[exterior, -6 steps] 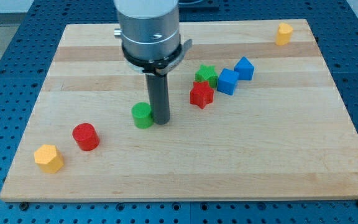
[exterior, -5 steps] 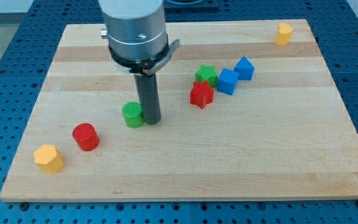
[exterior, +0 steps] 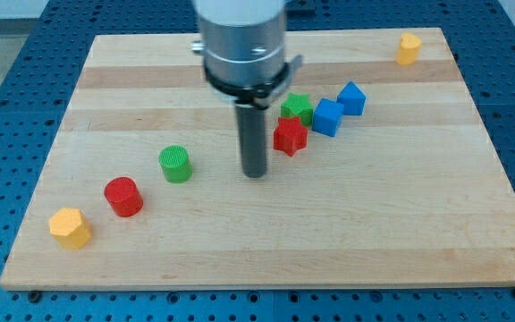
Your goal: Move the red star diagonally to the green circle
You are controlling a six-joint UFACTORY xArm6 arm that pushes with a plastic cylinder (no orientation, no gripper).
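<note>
My tip (exterior: 255,173) bare, holds nothing, just left of red plastic star block (exterior: 290,136), apart. Green plastic cylinder block (exterior: 175,165) near-left. Circle behind star's far-right side, push diagonally near-left.

The arm housing (exterior: 241,40) is cut off by the top edge of the view, and it hides a part of the board (exterior: 374,224) behind it. At 8 o'clock from the red star (exterior: 290,136), the rod hides its nearest points. The green star (exterior: 297,107) is partly hidden behind it.
</note>
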